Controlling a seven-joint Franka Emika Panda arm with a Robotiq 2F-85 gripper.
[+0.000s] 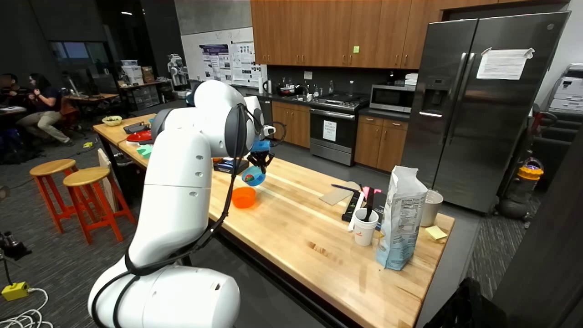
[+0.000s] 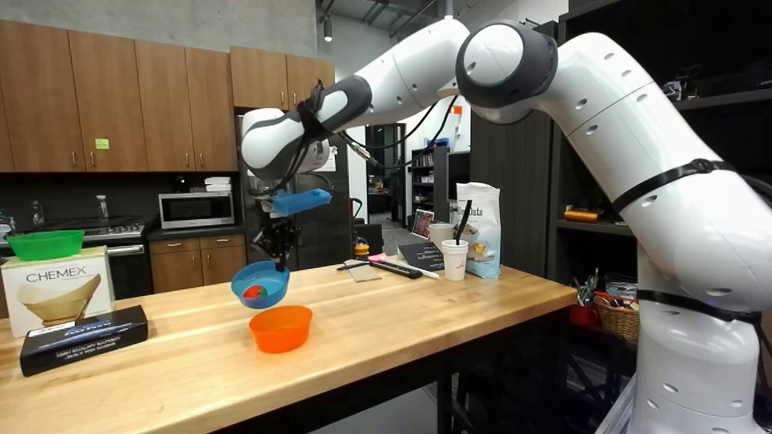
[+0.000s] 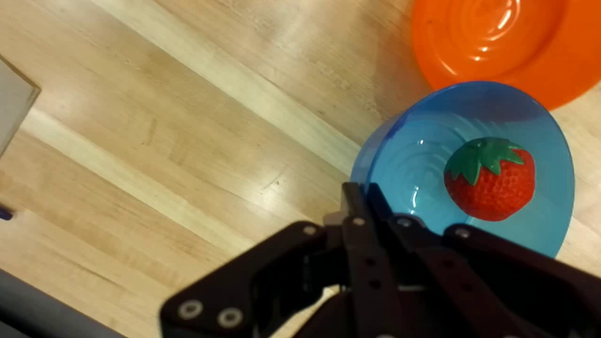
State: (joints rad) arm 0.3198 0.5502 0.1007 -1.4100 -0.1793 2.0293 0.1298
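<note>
My gripper (image 3: pixel 364 188) is shut on the rim of a translucent blue bowl (image 3: pixel 418 141), with one finger inside and one outside. The gripper also shows in both exterior views (image 1: pixel 263 168) (image 2: pixel 280 264). The blue bowl (image 1: pixel 258 177) (image 2: pixel 271 280) is held tilted above the wooden table. A red toy strawberry (image 3: pixel 493 183) with green leaves lies inside it, and it shows in both exterior views (image 1: pixel 250 178) (image 2: pixel 254 292). An orange bowl (image 3: pixel 488 61) stands upright on the table close beside and below the blue bowl, also in both exterior views (image 1: pixel 243 197) (image 2: pixel 281 330).
On the wooden table (image 1: pixel 291 205) stand a stack of white cups (image 1: pixel 364 231) and an oats bag (image 1: pixel 401 223), near a cardboard piece (image 1: pixel 334 196) and pens. A black box (image 2: pixel 84 337) lies before a Chemex box (image 2: pixel 60 295) bearing a green bowl (image 2: pixel 47 245).
</note>
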